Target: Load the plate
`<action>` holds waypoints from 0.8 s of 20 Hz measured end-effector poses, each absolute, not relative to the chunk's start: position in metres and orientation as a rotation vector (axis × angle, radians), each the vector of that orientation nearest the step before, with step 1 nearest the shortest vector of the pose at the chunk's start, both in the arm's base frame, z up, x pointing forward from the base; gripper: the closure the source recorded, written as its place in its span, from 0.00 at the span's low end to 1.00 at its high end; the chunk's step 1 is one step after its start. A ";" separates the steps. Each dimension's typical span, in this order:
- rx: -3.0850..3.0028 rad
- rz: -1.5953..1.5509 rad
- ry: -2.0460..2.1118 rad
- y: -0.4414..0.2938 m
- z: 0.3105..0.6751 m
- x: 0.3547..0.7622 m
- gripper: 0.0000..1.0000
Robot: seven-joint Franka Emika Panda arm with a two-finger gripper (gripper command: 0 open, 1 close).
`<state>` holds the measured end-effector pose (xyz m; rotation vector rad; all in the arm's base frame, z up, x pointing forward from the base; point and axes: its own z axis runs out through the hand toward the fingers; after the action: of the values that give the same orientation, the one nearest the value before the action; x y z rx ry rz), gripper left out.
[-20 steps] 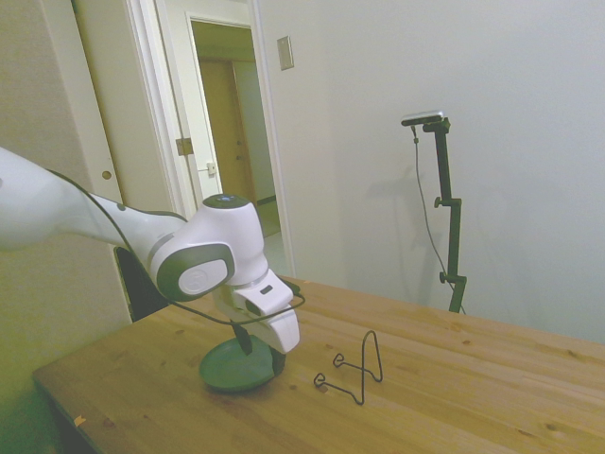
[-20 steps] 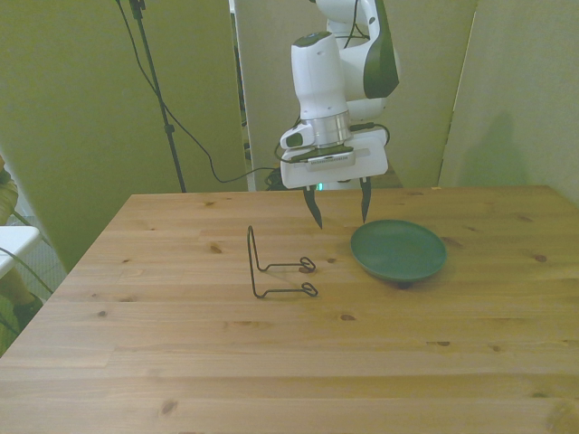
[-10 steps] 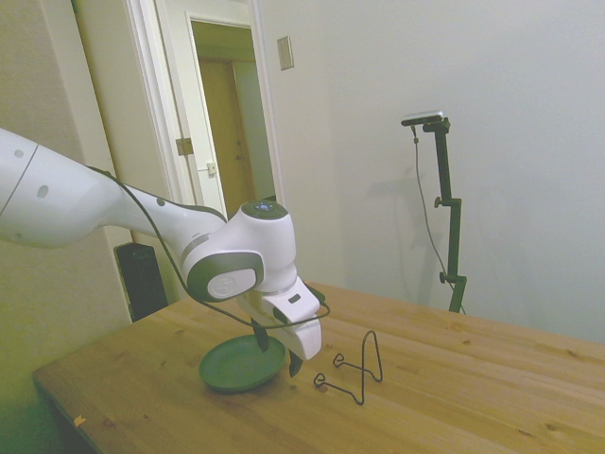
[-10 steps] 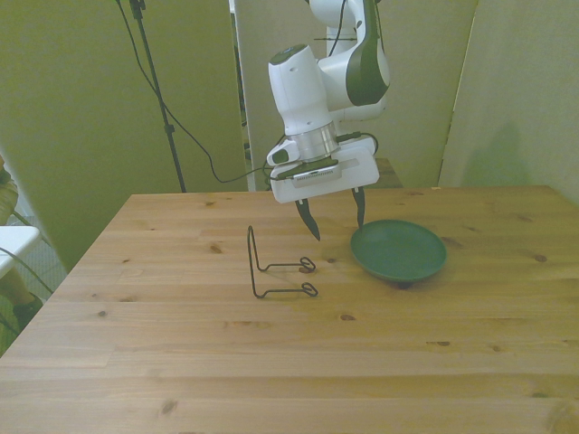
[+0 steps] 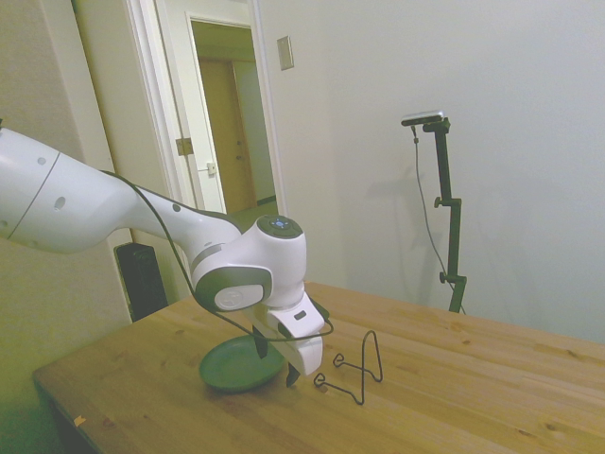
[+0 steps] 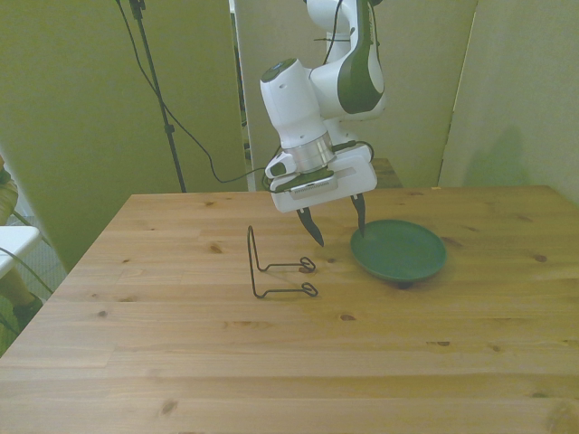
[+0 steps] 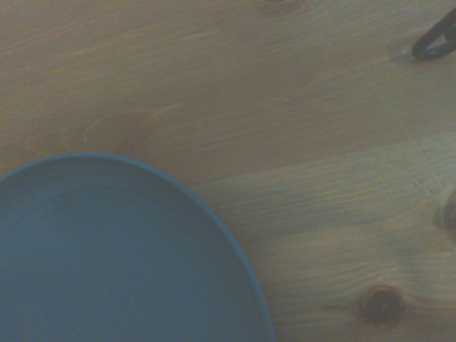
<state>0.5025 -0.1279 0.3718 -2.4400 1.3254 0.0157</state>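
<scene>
Front view | tool point(image 6: 336, 220) spread open | one fingertip at plate point(image 6: 399, 250) rim

The plate point(image 6: 399, 251) is a flat, matte dark green with no pattern, though it reads bluish up close in the wrist view. The tabletop point(image 6: 271, 353) is honey-coloured pine with long grain lines and dark knots. The wire stand point(image 6: 276, 268) is thin and black, and the arm is white with grey-green panels above dark gripper point(image 6: 336, 220) fingers.

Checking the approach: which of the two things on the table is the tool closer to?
The round dark green plate; one fingertip hangs at its rim, while the black wire stand sits apart.
</scene>
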 end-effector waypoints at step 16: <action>-2.345 0.078 1.288 -0.120 0.349 0.505 0.00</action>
<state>0.5052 -0.1200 0.3492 -2.3450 1.2883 0.0779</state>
